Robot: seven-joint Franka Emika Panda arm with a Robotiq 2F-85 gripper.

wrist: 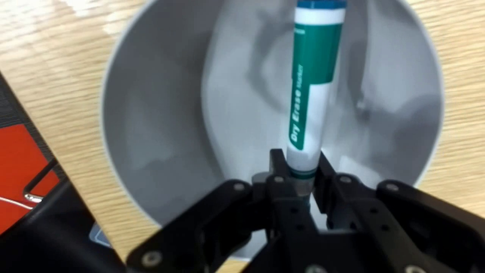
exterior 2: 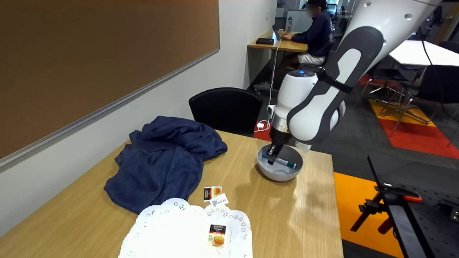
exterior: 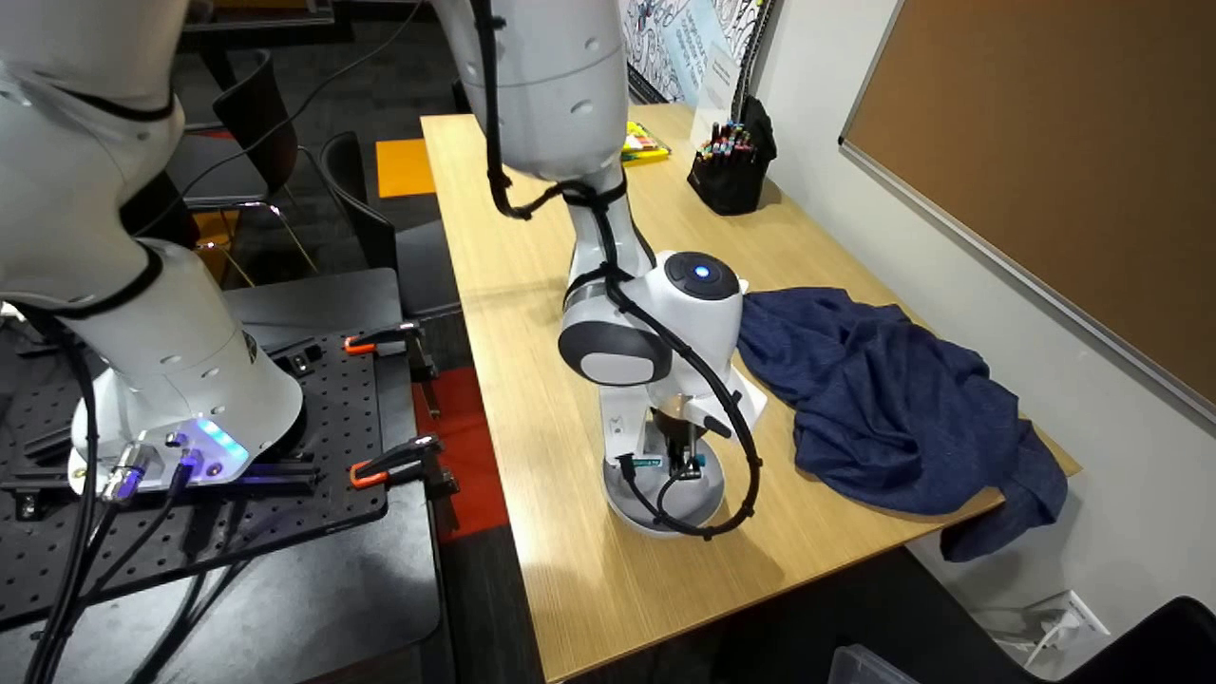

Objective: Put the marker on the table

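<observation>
The marker (wrist: 312,83) is green and white with a blue end, and lies within the round grey bowl (wrist: 151,113) in the wrist view. In an exterior view the marker (exterior 2: 285,163) slants across the inside of the bowl (exterior 2: 278,176). My gripper (wrist: 302,167) is shut on the marker, with one finger against each side near its lower end. In an exterior view my gripper (exterior 2: 271,159) reaches down into the bowl. The bowl stands on the light wood table (exterior 2: 315,200). In an exterior view the arm and cable partly hide the marker (exterior: 648,462).
A dark blue cloth (exterior: 883,408) lies beside the bowl. White lace paper (exterior 2: 172,233) and small tea packets (exterior 2: 217,234) lie on the table. A black pen holder (exterior: 730,180) and yellow packs (exterior: 642,142) stand farther along. A wall borders one side.
</observation>
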